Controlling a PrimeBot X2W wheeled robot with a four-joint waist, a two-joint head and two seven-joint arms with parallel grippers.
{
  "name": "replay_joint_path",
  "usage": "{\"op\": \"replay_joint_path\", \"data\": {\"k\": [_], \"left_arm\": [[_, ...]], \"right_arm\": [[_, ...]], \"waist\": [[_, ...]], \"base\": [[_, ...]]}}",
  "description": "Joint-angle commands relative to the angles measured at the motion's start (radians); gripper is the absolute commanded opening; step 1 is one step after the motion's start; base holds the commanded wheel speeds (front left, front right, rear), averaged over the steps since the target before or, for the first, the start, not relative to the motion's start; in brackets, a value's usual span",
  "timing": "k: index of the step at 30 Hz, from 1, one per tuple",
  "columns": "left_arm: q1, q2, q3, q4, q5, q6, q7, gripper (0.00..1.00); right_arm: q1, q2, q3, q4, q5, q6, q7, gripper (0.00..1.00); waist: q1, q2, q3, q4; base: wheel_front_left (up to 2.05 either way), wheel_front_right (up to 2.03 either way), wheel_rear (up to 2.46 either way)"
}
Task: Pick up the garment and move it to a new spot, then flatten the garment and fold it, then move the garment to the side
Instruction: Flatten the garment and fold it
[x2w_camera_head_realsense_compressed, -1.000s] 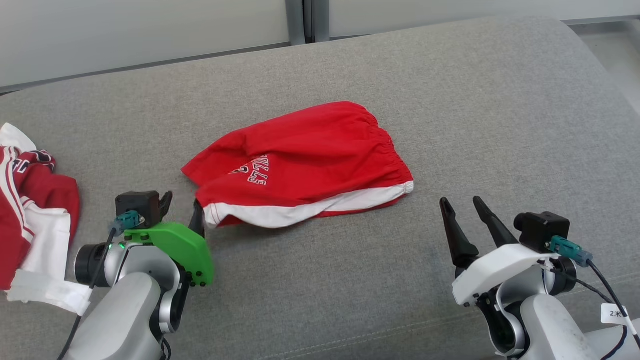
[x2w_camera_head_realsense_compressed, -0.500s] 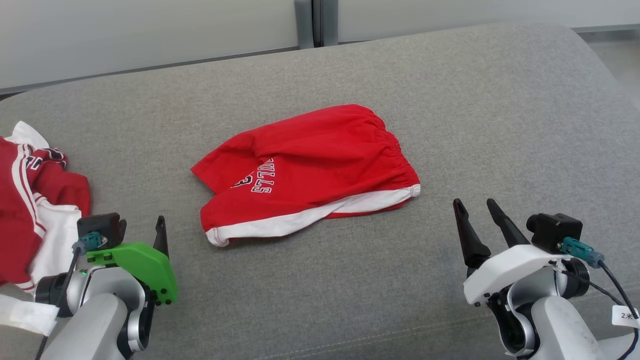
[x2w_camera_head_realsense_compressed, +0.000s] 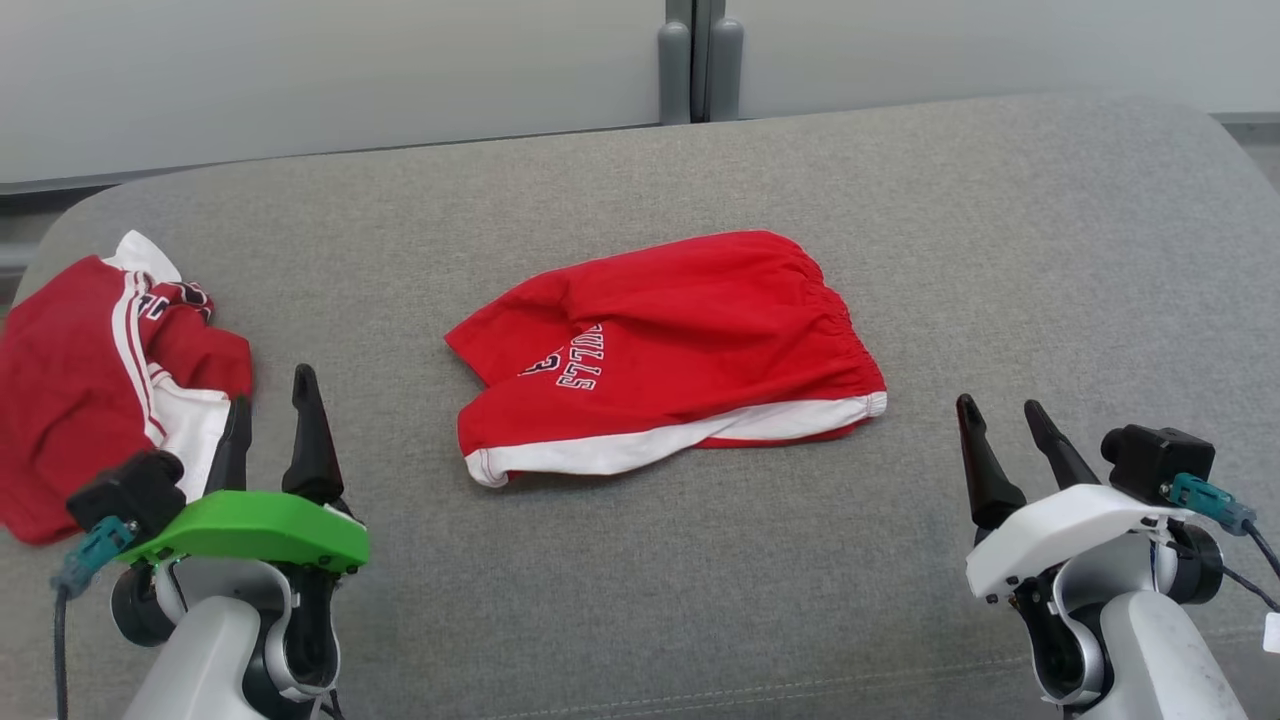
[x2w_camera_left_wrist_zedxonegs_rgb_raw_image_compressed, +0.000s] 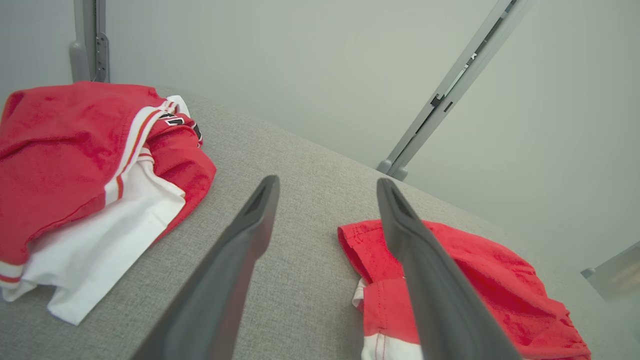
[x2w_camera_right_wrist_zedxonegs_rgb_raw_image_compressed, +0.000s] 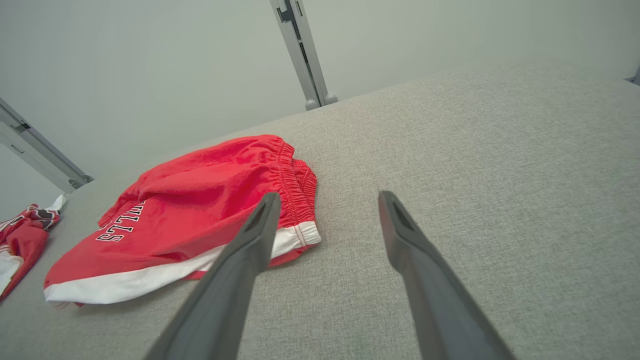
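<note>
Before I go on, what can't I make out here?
Shorts lettering, head view: first letters hidden under a fold.
Shorts' hem, left wrist view: partly behind left gripper finger, cut by bottom edge.
Clothes pile, right wrist view: cut by left edge; piece count unclear.

The shorts lie in the middle of the bench, waistband to the right, leg hems to the left. A second garment lies heaped at the bench's left end, well apart from the shorts. The left claw is at the near left, just beside the heap, with the shorts to its right. The right claw is at the near right, apart from the waistband. A wall and post stand behind the bench.
</note>
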Motion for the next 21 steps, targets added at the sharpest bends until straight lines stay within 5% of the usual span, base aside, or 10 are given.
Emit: {"op": "replay_joint_path", "data": {"k": [1, 13, 21], "left_arm": [[0.021, -0.012, 0.017, -0.01, -0.003, -0.014, -0.009, 1.0], [0.18, -0.158, 0.175, -0.146, 0.084, -0.231, -0.017, 1.0], [0.273, -0.139, 0.184, -0.161, 0.242, -0.241, -0.017, 1.0]], "right_arm": [[-0.007, -0.003, -0.003, 0.003, 0.008, 0.0, -0.009, 1.0], [-0.001, -0.004, 0.046, 0.04, 0.047, 0.0, -0.067, 1.0], [0.013, -0.003, 0.052, 0.066, -0.002, 0.0, -0.07, 1.0]], "waist": [[0.0, 0.0, -0.016, 0.017], [0.0, 0.0, -0.055, 0.059], [0.0, 0.0, -0.066, 0.066]], "base": [[0.0, 0.0, 0.0], [0.0, 0.0, 0.0], [0.0, 0.0, 0.0]]}}
